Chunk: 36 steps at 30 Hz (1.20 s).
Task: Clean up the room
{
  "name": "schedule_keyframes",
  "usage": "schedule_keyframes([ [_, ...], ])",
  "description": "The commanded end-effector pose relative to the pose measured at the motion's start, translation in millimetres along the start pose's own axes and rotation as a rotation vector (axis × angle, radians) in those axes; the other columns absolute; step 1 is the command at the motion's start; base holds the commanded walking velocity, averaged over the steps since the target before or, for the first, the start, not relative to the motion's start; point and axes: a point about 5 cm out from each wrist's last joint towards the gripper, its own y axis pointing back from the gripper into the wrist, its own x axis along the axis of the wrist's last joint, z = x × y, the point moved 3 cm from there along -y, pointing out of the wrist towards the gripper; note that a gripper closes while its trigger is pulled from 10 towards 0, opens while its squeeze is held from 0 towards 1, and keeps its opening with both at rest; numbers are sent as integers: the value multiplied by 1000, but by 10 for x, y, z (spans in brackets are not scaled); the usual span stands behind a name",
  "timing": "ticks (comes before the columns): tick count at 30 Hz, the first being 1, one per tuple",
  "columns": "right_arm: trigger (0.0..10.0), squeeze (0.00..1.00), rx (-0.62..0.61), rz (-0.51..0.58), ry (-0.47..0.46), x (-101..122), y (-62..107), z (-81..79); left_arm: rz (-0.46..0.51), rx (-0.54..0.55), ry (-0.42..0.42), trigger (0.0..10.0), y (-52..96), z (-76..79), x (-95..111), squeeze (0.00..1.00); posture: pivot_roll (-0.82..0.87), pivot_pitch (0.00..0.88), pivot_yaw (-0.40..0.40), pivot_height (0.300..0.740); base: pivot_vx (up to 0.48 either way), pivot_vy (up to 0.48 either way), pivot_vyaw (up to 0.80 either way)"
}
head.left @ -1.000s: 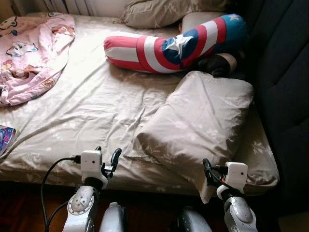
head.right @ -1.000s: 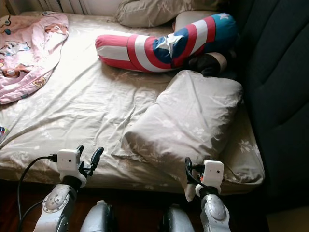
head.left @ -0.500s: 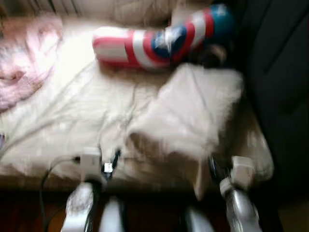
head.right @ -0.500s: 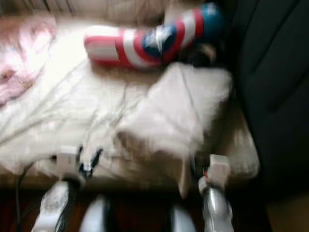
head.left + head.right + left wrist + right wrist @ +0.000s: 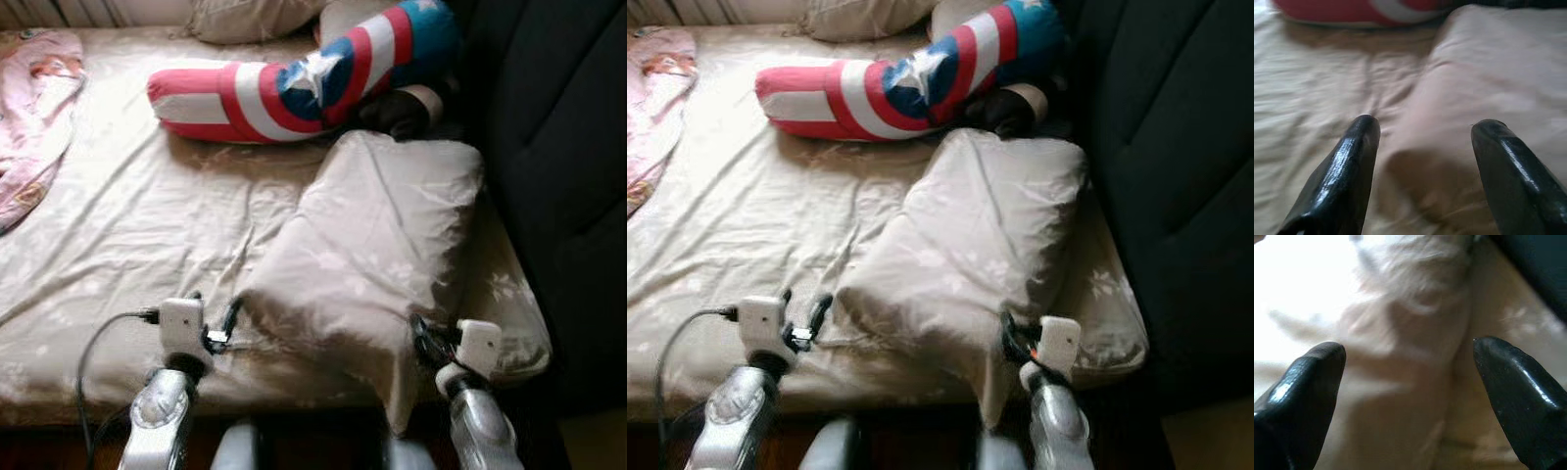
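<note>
**Both grippers spread at the near edge of the bed, pillow not yet held**

Left gripper (image 5: pixel 217 323) hovers at the bed's near edge with its two black fingers parted, just beside the near left corner of the beige pillow (image 5: pixel 382 245); in the left wrist view that corner lies between and beyond the spread fingertips (image 5: pixel 1362 128). Right gripper (image 5: pixel 426 338) is also released, fingers apart, close against the pillow's drooping near right corner, which hangs over the near edge of the mattress (image 5: pixel 118 264).

The pillow lies askew across the near right part of the bed, close to the dark upholstered headboard (image 5: pixel 549 147) on the right. At the far edge rests a long red, white and blue star-patterned bolster cushion (image 5: pixel 284 83), a small dark item tucked by its right end. A second beige pillow (image 5: pixel 240 15) sits beyond it, and a pink printed blanket (image 5: pixel 29 117) is crumpled at the far left corner.

Tidying looks barely begun: nothing is grasped, the sheet is wrinkled, and the pillow, cushion and blanket are all out of place.

Compared with a second ago, the whole view has shifted toward the pillow and nearer the bed, so the camera has moved; both grippers now stand closer to the pillow's near corners.
</note>
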Motion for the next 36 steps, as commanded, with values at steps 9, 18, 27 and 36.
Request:
schedule_keyframes([
  [9, 10000, 0, 108, -42, -35, -88, 17, -187, -15, 20, -21, 10000, 47, -85, -25, 0, 45, 209, -36, 645, 106, 0, 0],
  [18, 10000, 1000, 150, -84, -126, -167, 23, -221, -20, 33, -26, 10000, 48, -98, -37, 0, 54, 203, -41, 645, 0, 0, 0],
  [27, 10000, 1000, 183, -134, -221, -233, 21, -235, -23, 22, -32, 10000, 49, -90, -52, 0, 52, 188, -40, 645, 0, 0, 0],
  [36, 10000, 0, 249, -252, -253, -433, 57, -334, -16, 0, -45, 10000, 45, -70, -30, 0, 66, 187, -37, 645, 0, 0, 0],
])
